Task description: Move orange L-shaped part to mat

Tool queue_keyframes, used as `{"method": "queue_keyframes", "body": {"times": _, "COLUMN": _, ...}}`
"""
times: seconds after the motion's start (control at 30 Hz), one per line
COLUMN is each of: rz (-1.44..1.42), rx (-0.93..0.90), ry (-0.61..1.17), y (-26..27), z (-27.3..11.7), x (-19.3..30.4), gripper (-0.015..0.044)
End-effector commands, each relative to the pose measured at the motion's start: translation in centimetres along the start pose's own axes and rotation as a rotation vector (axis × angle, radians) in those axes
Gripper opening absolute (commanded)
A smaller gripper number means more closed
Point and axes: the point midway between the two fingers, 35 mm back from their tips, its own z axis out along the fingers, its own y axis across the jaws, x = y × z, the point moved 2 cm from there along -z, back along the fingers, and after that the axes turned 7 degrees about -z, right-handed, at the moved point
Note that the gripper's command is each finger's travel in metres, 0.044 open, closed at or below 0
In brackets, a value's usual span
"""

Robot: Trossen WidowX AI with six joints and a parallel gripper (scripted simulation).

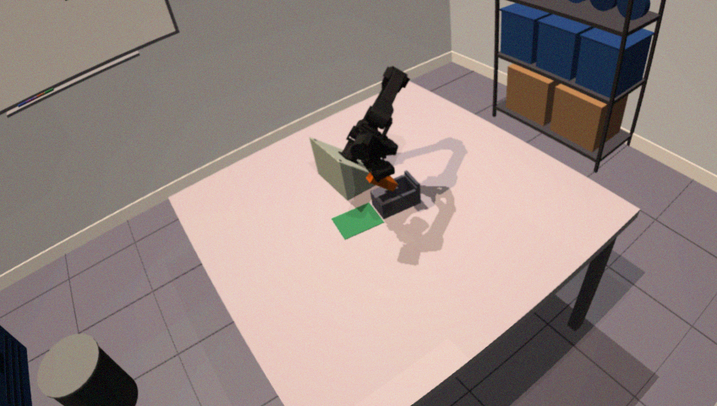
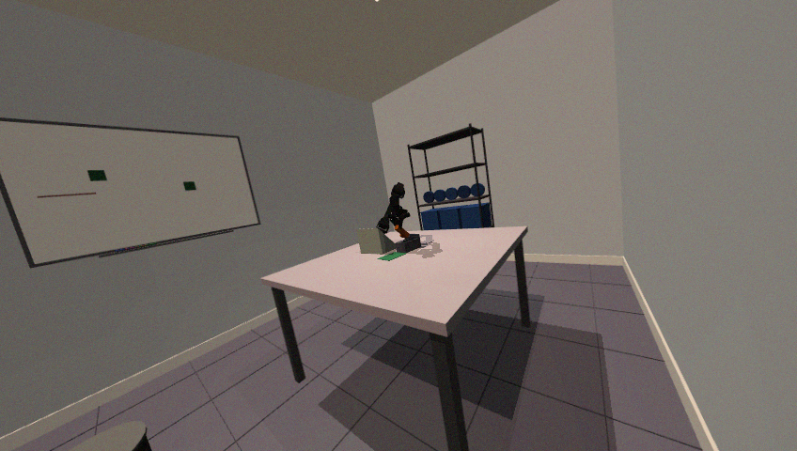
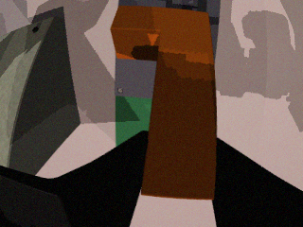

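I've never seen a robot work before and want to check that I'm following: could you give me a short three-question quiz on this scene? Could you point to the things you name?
1. True or false: the gripper (image 1: pixel 380 177) (image 2: pixel 398 225) (image 3: pixel 178 143) has nothing between its fingers.
2. Which colour is the mat (image 1: pixel 358 221) (image 2: pixel 391 256) (image 3: pixel 127 134) beside the tray (image 1: pixel 402 205) (image 2: pixel 409 244) (image 3: pixel 134 78)? A) blue B) green C) white
3. Fill in: the part (image 1: pixel 385 181) (image 2: pixel 401 231) (image 3: pixel 185 118) is coloured ____.

Key: 1. false; 2. B; 3. orange
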Motion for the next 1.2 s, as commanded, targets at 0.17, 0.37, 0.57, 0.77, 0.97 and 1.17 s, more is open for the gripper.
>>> {"method": "queue_keyframes", "body": {"times": 0.17, "rz": -0.007, "rx": -0.002, "ry": 0.005, "y": 0.9, "z": 0.0, "x": 4.0, "gripper": 0.0}}
{"method": "queue_keyframes", "body": {"times": 0.37, "rz": -0.007, "rx": -0.002, "ry": 0.007, "y": 1.5, "z": 0.0, "x": 6.7, "gripper": 0.0}}
{"method": "queue_keyframes", "body": {"times": 0.57, "rz": -0.007, "rx": -0.002, "ry": 0.008, "y": 2.1, "z": -0.1, "x": 9.5, "gripper": 0.0}}
{"method": "queue_keyframes", "body": {"times": 0.77, "rz": -0.007, "rx": -0.002, "ry": 0.009, "y": 2.4, "z": -0.1, "x": 10.6, "gripper": 0.0}}
{"method": "queue_keyframes", "body": {"times": 0.97, "rz": -0.007, "rx": -0.002, "ry": 0.009, "y": 2.3, "z": 0.5, "x": 10.7, "gripper": 0.0}}
{"method": "queue_keyframes", "body": {"times": 1.17, "rz": -0.007, "rx": -0.002, "ry": 0.009, "y": 2.3, "z": 1.4, "x": 10.7, "gripper": 0.0}}
